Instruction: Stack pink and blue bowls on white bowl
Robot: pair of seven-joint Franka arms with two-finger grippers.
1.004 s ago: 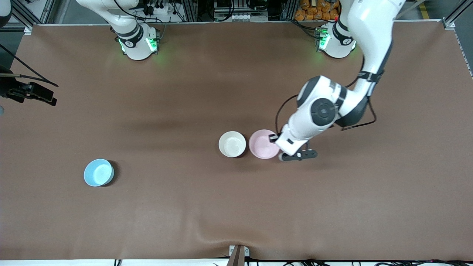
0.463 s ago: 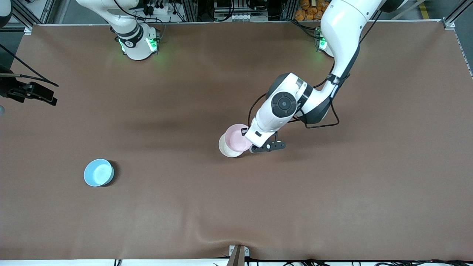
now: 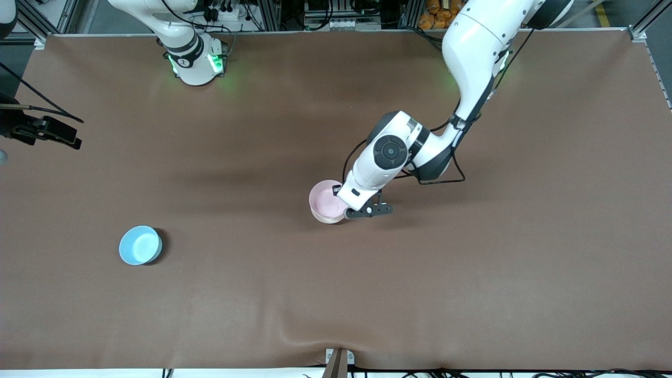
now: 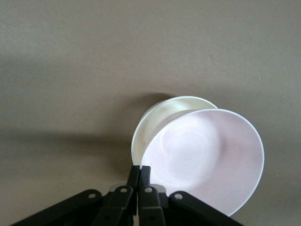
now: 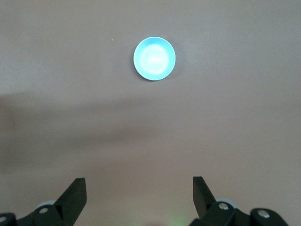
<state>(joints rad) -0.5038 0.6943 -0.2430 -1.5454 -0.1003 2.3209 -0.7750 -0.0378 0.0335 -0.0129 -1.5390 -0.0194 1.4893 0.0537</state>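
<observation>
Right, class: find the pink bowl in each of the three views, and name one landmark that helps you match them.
Front view: pink bowl mid-table, over the white bowl, its rim pinched by the shut left hand.
Left wrist view: pink bowl fills the middle, white bowl under it.
Right wrist view: not in it; only the blue bowl shows.
Shared landmark: the white bowl's rim, in the front and left wrist views.

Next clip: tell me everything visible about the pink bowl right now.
The pink bowl is small, round, plain pale pink, smooth and glossy, with nothing in it. The left hand is shut on its rim, one finger inside and one outside. It sits tilted over the white bowl, covering most of it, so only a crescent of white rim shows; whether it rests on it cannot be told. It is near the table's middle, well apart from the blue bowl.
</observation>
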